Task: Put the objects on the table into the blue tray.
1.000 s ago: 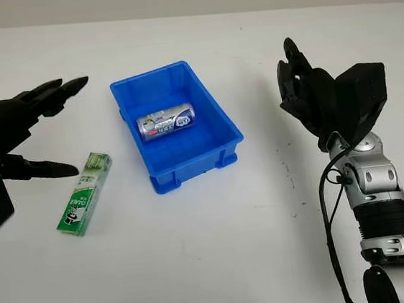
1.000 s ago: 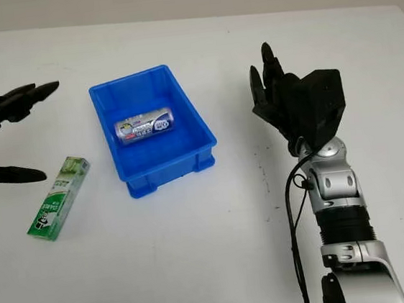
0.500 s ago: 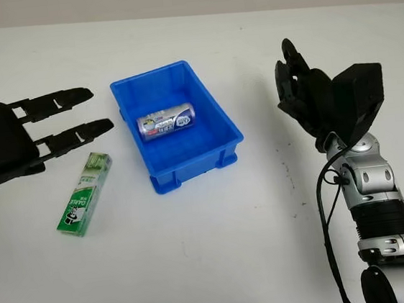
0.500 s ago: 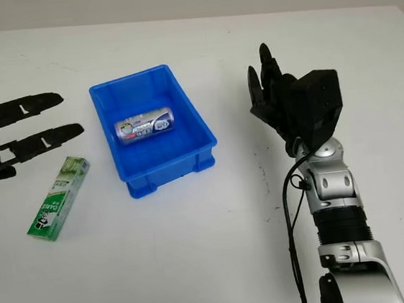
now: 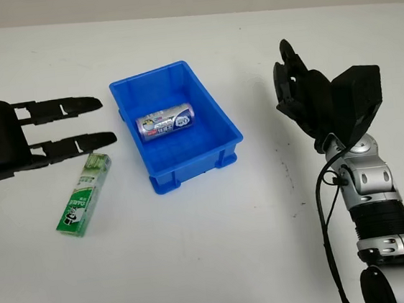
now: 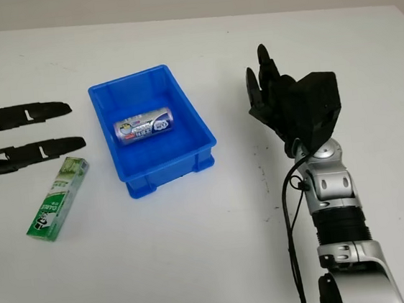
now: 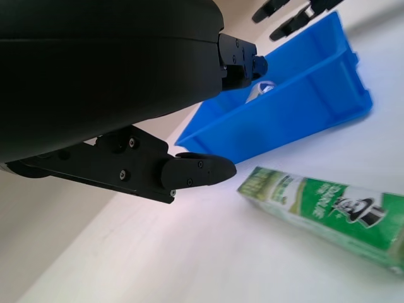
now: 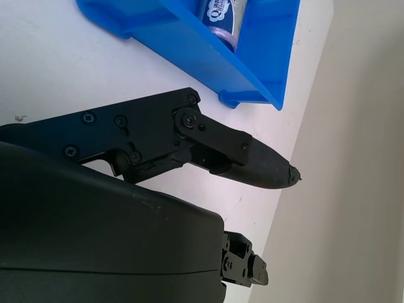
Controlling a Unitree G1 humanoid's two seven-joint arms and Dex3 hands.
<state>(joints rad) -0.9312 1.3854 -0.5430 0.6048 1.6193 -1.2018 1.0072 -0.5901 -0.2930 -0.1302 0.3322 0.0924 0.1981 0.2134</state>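
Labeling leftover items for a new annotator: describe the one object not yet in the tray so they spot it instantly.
Start at the blue tray in the middle of the white table. Look to its left, just below the fingers of the open left hand. There lies a long, flat green box with white print, unlike the silver can lying inside the tray.
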